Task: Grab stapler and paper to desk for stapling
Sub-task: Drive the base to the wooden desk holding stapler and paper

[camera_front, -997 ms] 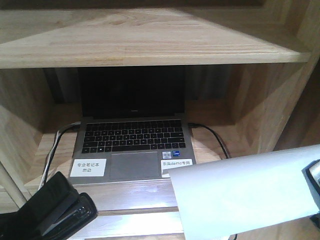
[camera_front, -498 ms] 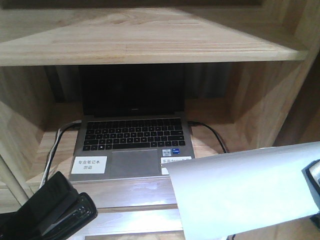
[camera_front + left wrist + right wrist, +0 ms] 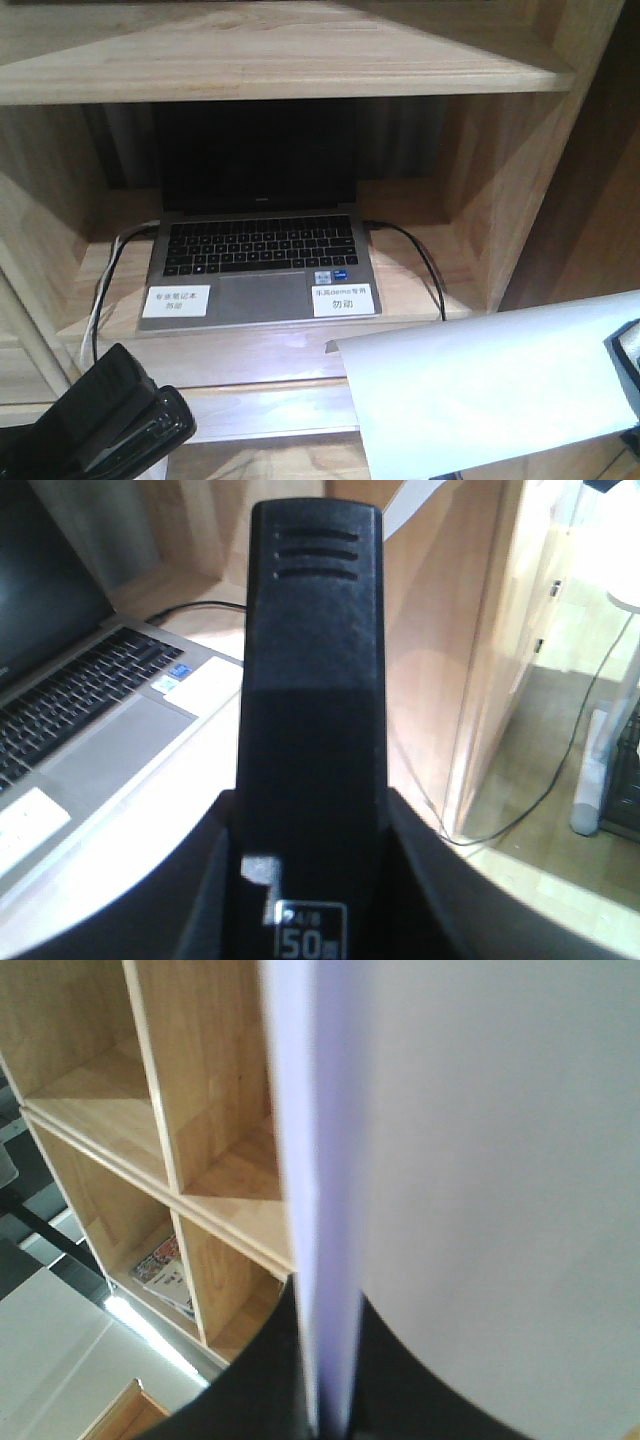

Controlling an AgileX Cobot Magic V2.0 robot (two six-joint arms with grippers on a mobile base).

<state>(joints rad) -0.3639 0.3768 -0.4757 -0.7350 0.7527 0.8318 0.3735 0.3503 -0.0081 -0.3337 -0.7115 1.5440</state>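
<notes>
The black stapler (image 3: 120, 415) hangs at the lower left of the front view. In the left wrist view the stapler (image 3: 312, 660) sticks out forward, with my left gripper (image 3: 310, 815) shut on its rear part. The white paper (image 3: 480, 390) spreads across the lower right, held at its right edge. In the right wrist view the paper (image 3: 480, 1160) stands edge-on, and my right gripper (image 3: 328, 1305) is shut on it. Ahead stands a light-wood shelf cabinet, below and beyond both held things.
An open laptop (image 3: 255, 260) sits in the shelf cabinet's alcove with black cables (image 3: 420, 260) at its sides. A wooden shelf (image 3: 300, 60) runs above it and a side wall (image 3: 510, 180) stands to the right. The right wrist view shows a cubby shelf unit (image 3: 160, 1110).
The laptop and alcove have shifted up and left in the front view, and the paper covers less of the laptop. The stapler and paper keep their places in the frame.
</notes>
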